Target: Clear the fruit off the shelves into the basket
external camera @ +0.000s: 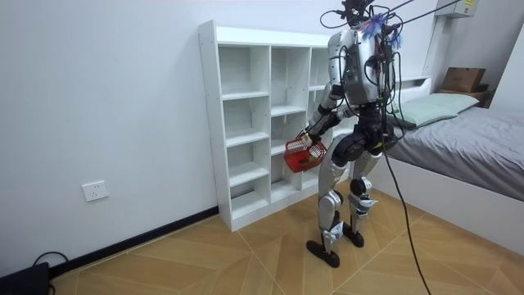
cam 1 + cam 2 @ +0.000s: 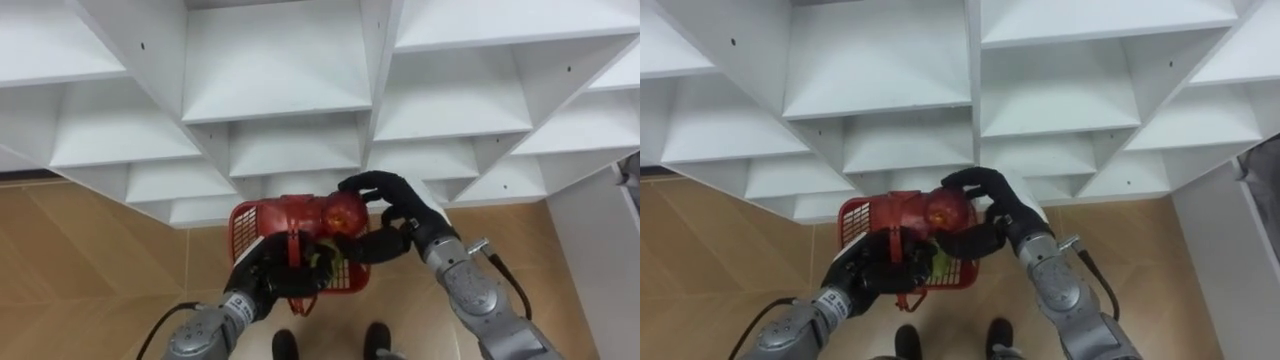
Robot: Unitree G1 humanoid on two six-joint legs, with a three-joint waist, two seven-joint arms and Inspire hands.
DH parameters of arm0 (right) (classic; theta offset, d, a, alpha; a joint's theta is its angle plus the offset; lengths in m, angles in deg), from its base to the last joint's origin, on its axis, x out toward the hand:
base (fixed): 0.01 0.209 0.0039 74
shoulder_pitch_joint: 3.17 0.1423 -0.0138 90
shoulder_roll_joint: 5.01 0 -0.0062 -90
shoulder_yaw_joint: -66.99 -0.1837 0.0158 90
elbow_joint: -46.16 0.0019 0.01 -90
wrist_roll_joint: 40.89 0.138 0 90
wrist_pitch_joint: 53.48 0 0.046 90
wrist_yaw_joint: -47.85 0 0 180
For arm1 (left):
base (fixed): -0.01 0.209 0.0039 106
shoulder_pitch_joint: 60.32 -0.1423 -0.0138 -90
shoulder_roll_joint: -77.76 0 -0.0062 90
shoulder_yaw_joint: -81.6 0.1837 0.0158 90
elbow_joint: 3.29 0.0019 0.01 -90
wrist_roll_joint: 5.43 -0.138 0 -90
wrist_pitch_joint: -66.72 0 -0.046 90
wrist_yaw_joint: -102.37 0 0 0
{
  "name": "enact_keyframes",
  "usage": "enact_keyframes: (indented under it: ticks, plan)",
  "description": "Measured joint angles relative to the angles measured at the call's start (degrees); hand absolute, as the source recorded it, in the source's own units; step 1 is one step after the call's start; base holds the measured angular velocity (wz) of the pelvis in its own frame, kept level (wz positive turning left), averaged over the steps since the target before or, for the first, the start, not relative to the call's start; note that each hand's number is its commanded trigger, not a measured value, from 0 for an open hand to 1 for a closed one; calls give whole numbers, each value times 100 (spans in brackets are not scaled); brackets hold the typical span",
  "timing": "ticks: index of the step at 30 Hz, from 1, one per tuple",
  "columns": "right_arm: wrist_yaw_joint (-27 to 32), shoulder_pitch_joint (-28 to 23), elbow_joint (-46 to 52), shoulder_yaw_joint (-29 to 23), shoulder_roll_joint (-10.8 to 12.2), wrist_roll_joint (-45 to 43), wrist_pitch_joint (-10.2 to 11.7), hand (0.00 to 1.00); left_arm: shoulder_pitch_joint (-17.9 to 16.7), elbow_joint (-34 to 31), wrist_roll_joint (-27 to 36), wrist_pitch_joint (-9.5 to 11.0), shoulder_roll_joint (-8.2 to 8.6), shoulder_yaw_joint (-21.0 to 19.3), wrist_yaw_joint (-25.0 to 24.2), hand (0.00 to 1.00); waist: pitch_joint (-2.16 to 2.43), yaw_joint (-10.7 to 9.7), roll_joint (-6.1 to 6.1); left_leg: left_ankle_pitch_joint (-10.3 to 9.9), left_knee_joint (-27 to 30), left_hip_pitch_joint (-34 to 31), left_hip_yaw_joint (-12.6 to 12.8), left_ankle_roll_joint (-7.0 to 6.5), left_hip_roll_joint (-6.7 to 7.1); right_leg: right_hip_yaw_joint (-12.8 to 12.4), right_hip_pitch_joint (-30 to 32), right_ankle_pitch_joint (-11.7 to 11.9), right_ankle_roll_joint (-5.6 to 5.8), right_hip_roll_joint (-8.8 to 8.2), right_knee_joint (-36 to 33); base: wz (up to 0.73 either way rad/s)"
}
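A red apple (image 2: 341, 212) is held at the far rim of a red basket (image 2: 246, 228). It is clasped by the right hand (image 2: 402, 214), whose fingers are curled round it. The basket is carried by the left hand (image 2: 272, 278), whose fingers are clamped on its handle (image 2: 296, 248). A green-yellow fruit (image 2: 323, 258) is seen inside the basket, partly covered by both hands.

The white closet (image 2: 275, 70) is faced at close range, its open compartments bare where they can be seen. The basket is held just before its lower shelves, above the wooden floor (image 2: 90, 265).

In the room view a bed (image 1: 471, 152) with a pillow (image 1: 434, 105) stands behind the robot, a cardboard box (image 1: 463, 79) is set beyond the pillow, and a wall socket (image 1: 96, 191) is fixed low on the wall at the room view's left.
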State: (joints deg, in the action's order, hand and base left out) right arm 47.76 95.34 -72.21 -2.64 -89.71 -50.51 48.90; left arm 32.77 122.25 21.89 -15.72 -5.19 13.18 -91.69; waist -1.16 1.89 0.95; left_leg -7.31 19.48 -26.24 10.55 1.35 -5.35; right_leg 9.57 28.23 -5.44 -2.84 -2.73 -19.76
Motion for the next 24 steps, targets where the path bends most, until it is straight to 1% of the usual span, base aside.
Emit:
enact_keyframes:
  ticks: [6, 13, 22, 23, 24]
  plan:
    - [-141, 2, 0, 76, -1, 0, -1, 100, -2, 1, 0, 0, -13, 16, -16, 100, -2, -9, -3, -1, -9, -5, 1, -1, 0, 0, 5, -1, 1, -1, 0, 0]
    - [-259, 3, 0, 80, 3, 0, -1, 100, -1, 1, -1, 0, -88, 59, -30, 100, -4, -17, -5, -2, -11, -7, 2, -1, 1, 0, 8, -4, 4, -2, 2, 0]
    - [-325, -1, 1, 71, -2, -2, -1, 100, -2, 1, -7, -1, -97, 58, -39, 100, -16, -20, -5, -4, -9, -12, 2, -1, -3, 0, 10, -5, 4, 0, 5, 0]
    - [-328, -1, 1, 70, -4, -2, -1, 96, -2, 0, -7, -1, -96, 58, -39, 100, -16, -22, -5, -4, -8, -14, 2, -1, -3, 0, 12, -5, 4, 0, 5, 0]
    - [-349, 0, 1, 69, -4, -2, -1, 73, -2, -3, -7, -1, -96, 58, -39, 100, -16, -25, -5, -4, -8, -21, 2, -1, -4, 0, 19, -5, 4, 0, 4, 0]
